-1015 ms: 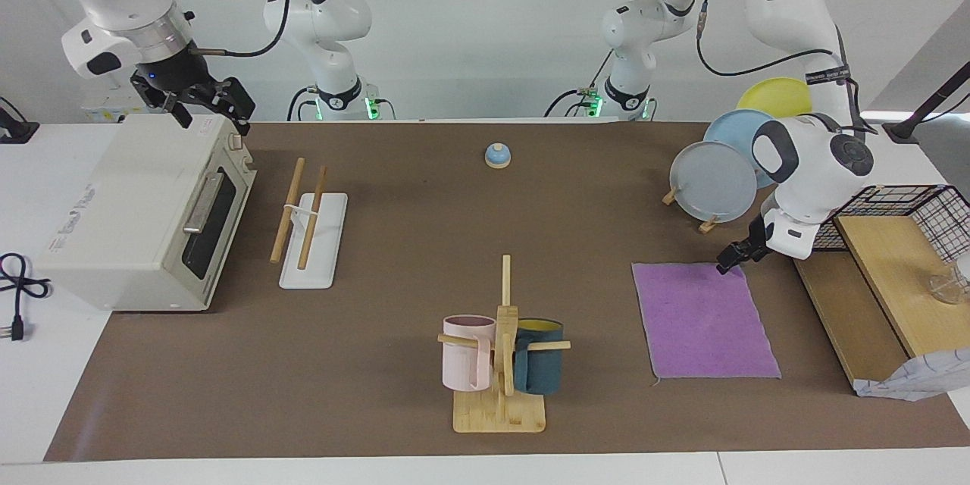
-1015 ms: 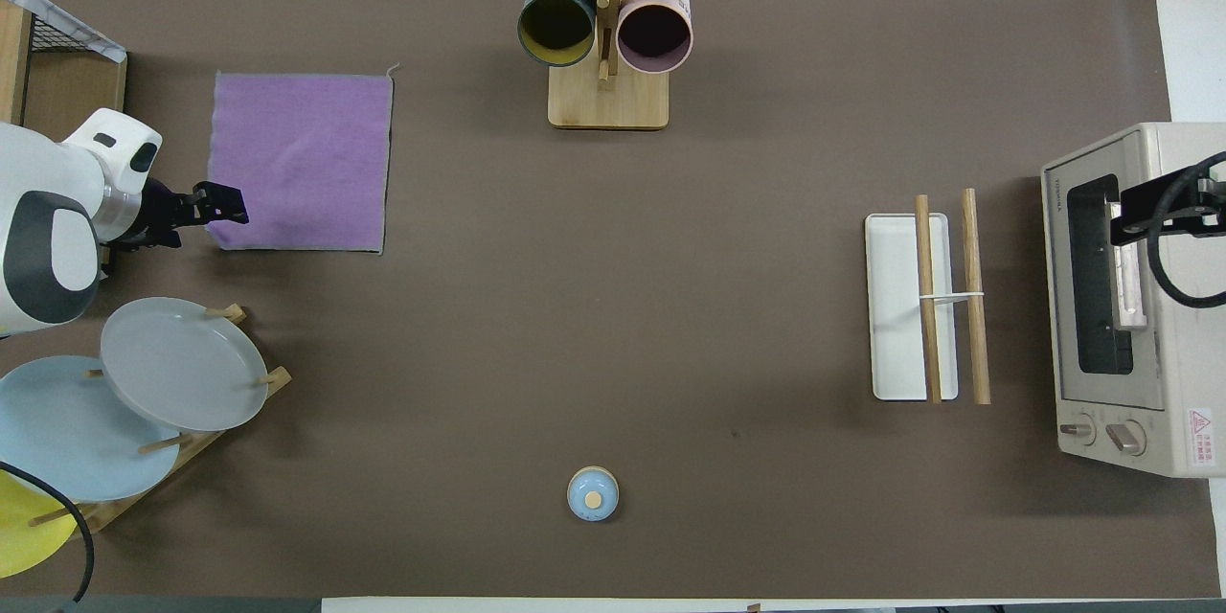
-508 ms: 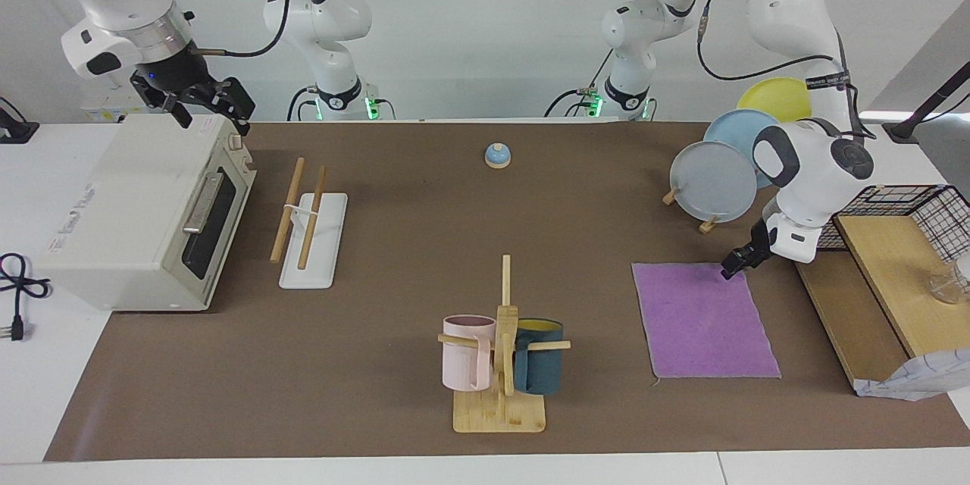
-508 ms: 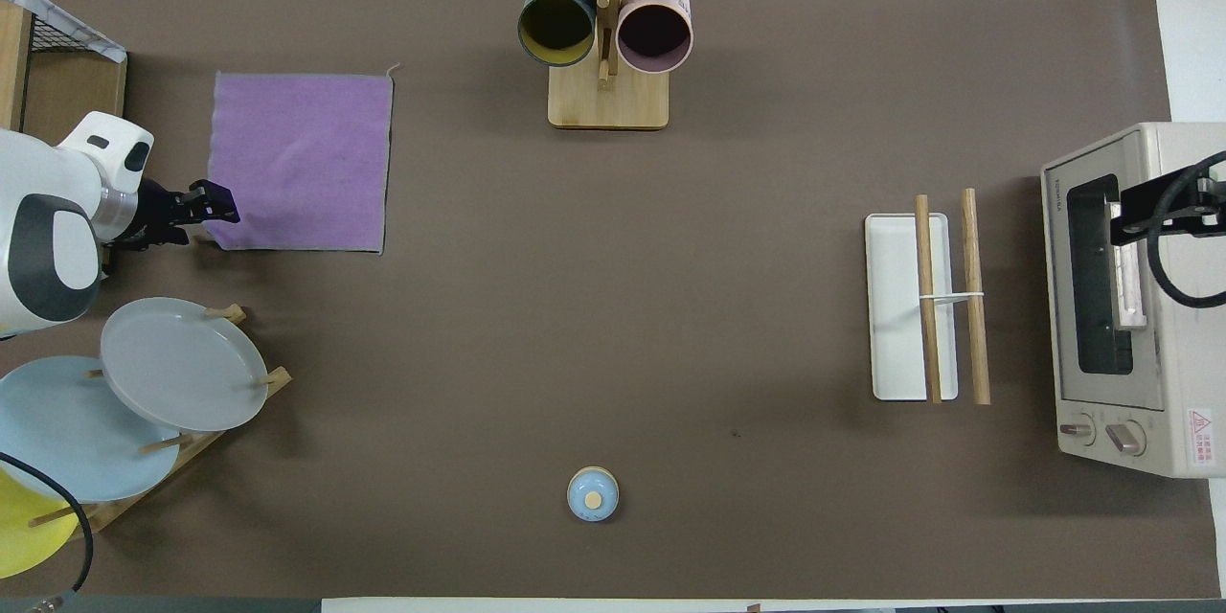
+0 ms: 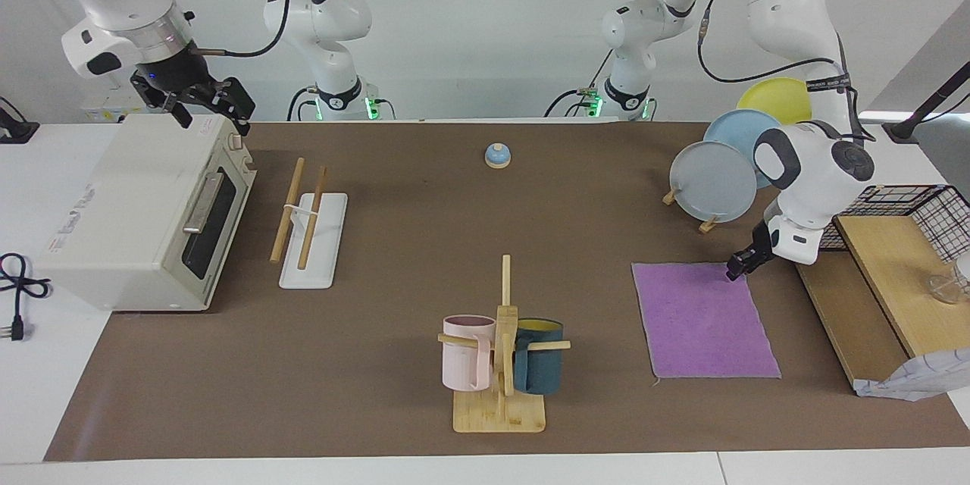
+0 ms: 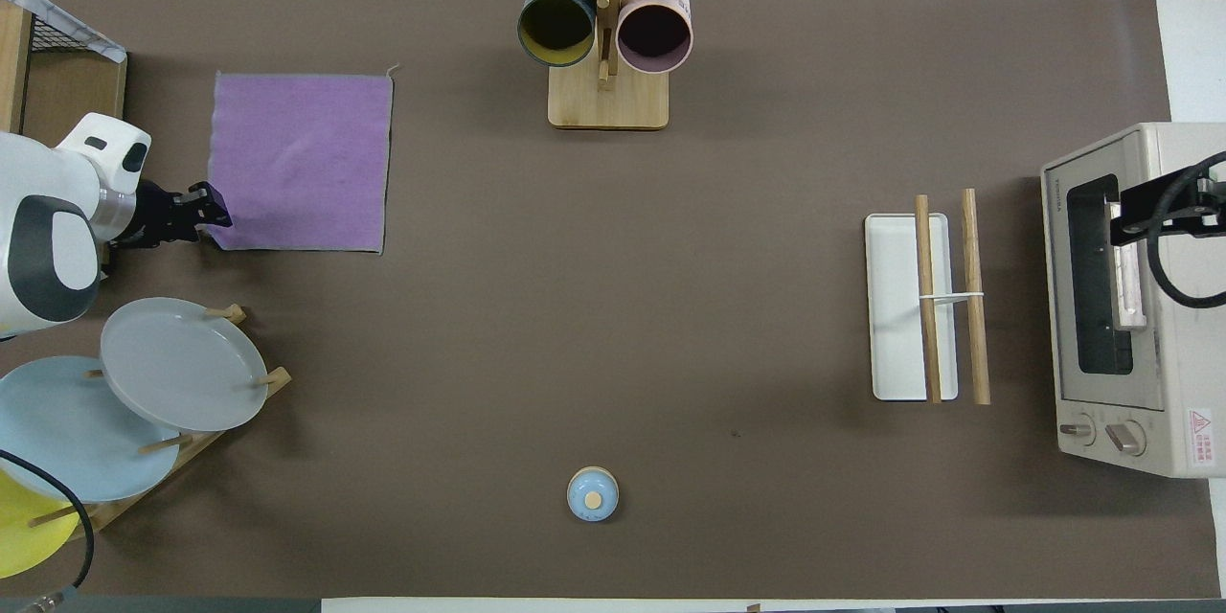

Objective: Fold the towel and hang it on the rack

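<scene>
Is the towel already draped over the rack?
No, the towel lies flat and unfolded on the mat, while the rack stands bare beside the toaster oven.

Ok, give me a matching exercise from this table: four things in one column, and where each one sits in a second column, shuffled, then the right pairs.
Things:
1. towel
2. rack
3. pink mug
4. left gripper

Places:
A. hanging on the mug stand
B. at the towel's corner nearest the plate stand
C. beside the toaster oven
D. flat on the brown mat, toward the left arm's end

Pairs: 1-D, 2-C, 3-A, 4-B
</scene>
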You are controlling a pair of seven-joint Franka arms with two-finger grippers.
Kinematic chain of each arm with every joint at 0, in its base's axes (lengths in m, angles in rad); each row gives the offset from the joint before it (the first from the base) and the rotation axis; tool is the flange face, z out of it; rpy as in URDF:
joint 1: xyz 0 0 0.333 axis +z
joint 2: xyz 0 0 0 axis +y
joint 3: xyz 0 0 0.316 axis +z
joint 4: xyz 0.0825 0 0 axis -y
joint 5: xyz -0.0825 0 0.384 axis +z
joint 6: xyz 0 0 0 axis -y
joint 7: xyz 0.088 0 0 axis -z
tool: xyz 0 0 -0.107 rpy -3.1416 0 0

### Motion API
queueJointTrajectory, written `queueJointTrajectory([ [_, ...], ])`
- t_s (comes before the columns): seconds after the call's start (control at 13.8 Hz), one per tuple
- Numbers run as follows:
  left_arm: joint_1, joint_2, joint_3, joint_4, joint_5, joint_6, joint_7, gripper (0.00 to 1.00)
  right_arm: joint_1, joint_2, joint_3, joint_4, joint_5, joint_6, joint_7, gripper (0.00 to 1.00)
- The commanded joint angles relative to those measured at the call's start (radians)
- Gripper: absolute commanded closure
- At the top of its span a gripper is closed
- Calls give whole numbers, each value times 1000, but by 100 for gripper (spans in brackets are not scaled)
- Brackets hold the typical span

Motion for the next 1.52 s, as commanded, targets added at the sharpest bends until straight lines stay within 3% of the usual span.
queueJointTrajectory([
  [0.0,10,13,-6,11,-10,10,-5,81,-11,-14,4,-9,17,-9,-17,0],
  [0.07,8,13,-6,11,-10,8,-5,94,-11,-14,4,-9,17,-9,-17,0],
  [0.15,10,13,-6,11,-10,8,-5,100,-11,-14,4,-9,17,-9,-17,0],
  [0.65,5,8,-6,19,0,-6,15,100,-11,-14,4,-9,17,-9,-17,0],
  [0.8,-16,-13,-10,64,6,-79,50,100,-9,-14,4,-9,17,-9,-17,0],
  [1.09,-192,-46,-18,218,211,-298,146,100,-11,-14,4,-9,17,-9,-17,0],
  [1.31,-398,-61,-16,182,349,-271,143,100,-11,-14,4,-9,17,-10,-17,0],
  [1.45,-467,-69,-16,128,416,-248,138,100,-11,-14,4,-9,17,-9,-17,0],
])
